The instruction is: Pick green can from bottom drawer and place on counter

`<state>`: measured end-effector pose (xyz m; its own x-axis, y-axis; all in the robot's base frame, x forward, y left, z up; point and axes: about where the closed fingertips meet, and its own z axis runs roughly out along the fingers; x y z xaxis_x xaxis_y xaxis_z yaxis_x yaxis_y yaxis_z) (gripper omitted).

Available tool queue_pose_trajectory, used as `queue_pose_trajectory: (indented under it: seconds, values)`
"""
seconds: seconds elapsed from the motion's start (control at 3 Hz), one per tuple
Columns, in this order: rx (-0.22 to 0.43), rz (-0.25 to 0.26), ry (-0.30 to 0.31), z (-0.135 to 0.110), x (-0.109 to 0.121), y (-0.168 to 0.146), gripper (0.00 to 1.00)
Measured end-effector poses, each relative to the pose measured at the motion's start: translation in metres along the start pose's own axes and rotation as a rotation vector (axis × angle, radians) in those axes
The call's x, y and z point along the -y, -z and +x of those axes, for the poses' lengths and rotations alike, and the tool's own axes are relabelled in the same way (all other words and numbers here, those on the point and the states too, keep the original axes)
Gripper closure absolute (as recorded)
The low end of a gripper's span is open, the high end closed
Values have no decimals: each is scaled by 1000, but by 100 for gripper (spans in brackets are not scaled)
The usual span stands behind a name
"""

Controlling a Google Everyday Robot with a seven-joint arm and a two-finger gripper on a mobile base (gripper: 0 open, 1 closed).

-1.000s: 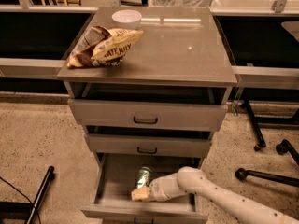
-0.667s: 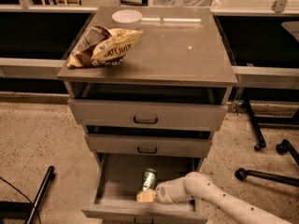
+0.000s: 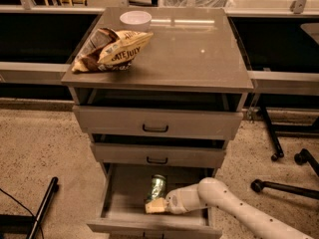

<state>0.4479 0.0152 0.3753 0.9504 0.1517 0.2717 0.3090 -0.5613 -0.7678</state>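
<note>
The green can (image 3: 158, 185) is upright inside the open bottom drawer (image 3: 124, 205), its silvery end facing up. My gripper (image 3: 152, 206) reaches in from the lower right on a white arm; its pale tip sits at the can's lower end, gripping it. The counter (image 3: 199, 54) is the grey-brown cabinet top above.
A chip bag (image 3: 109, 49) and a white bowl (image 3: 135, 19) sit on the counter's left and back. Two wider shut drawers (image 3: 155, 127) are above the open one. Chair legs with casters (image 3: 279, 183) stand at right; a dark bar (image 3: 42, 208) lies on the floor at left.
The gripper has shifted slightly right and up; the can now is behind the fingertips, more exposed than before.
</note>
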Motion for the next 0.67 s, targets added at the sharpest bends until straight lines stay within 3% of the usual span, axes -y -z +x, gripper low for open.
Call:
queue_pose_trajectory:
  seconds: [0.33, 0.67]
  values:
    - [-123, -13, 307, 36, 100, 94, 100]
    - [-165, -73, 491, 23, 187, 157, 100]
